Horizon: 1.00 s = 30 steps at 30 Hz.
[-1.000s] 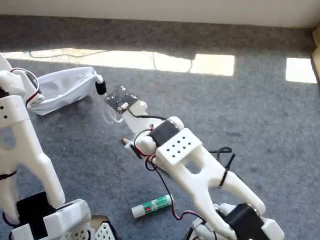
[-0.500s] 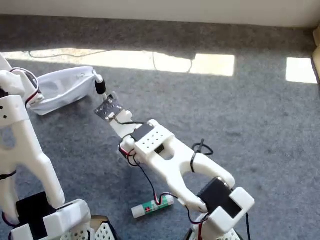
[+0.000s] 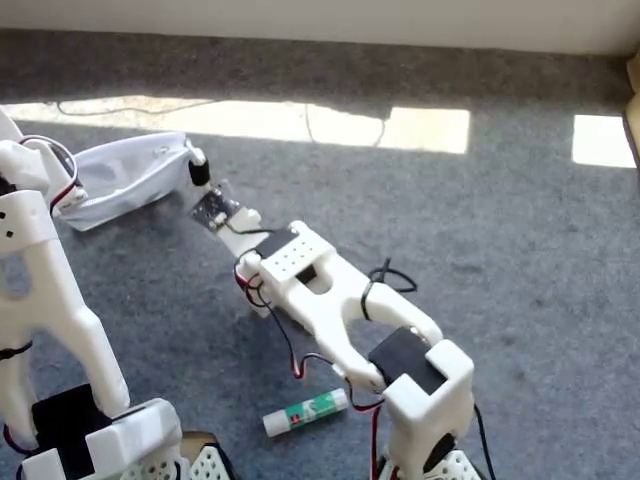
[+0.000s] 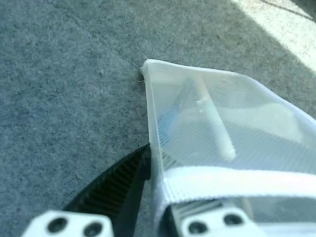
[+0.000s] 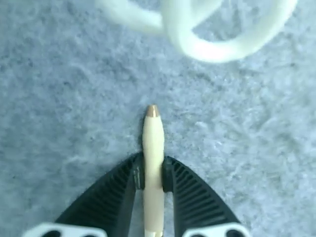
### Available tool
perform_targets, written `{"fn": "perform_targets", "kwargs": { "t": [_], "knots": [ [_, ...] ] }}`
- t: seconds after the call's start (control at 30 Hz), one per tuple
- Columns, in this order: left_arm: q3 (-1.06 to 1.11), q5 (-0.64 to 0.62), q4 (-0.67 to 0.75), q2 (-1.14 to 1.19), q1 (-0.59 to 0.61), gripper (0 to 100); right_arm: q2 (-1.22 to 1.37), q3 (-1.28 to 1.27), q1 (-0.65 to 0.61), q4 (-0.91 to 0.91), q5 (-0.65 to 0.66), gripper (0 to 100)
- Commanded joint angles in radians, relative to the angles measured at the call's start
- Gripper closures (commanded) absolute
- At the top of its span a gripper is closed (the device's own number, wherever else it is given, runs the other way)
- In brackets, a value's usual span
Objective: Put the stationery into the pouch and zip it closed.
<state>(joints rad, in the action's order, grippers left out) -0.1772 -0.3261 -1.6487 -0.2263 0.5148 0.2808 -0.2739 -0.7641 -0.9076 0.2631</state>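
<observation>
Currently left tool clamps pouch edge; right tool nips probable pencil.

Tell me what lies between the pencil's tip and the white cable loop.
Bare carpet, in the right wrist view; the pencil in the right gripper ends short of the loop.

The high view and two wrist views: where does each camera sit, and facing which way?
High view: fixed overhead, looking down on grey carpet; the white left arm and right arm show.
Left wrist view: on that arm's wrist, looking along the left gripper, shut on a white mesh pouch.
Right wrist view: on that arm's wrist, facing the carpet; the right gripper grips a cream pencil.
Shared: high and left wrist views both show the pouch.
</observation>
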Motion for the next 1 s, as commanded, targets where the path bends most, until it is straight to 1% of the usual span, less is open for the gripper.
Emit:
{"fn": "perform_targets", "kwargs": {
  "t": [0.0, 0.17, 0.3, 0.4, 0.67, 0.97],
  "knots": [
    [-0.022, -0.006, 0.021, -0.045, 0.002, 99, -0.004, 0.024, -0.004, -0.067, 0.051, 99.5],
    [-0.022, -0.006, 0.021, -0.044, 0.001, 99, -0.015, 0.025, 0.050, -0.142, 0.052, 99.5],
    [-0.022, -0.008, 0.021, -0.044, -0.038, 99, -0.111, 0.021, 0.107, -0.186, 0.049, 99.5],
    [-0.025, -0.008, 0.021, -0.044, -0.081, 99, -0.214, 0.018, 0.162, -0.220, 0.049, 99.5],
    [-0.031, -0.009, 0.023, -0.045, -0.193, 99, -0.455, -0.051, 0.326, -0.222, 0.048, 99.5],
    [-0.059, -0.031, 0.021, -0.044, -0.355, 99, -0.696, -0.122, 0.423, -0.214, 0.048, 99.5]
  ]
}}
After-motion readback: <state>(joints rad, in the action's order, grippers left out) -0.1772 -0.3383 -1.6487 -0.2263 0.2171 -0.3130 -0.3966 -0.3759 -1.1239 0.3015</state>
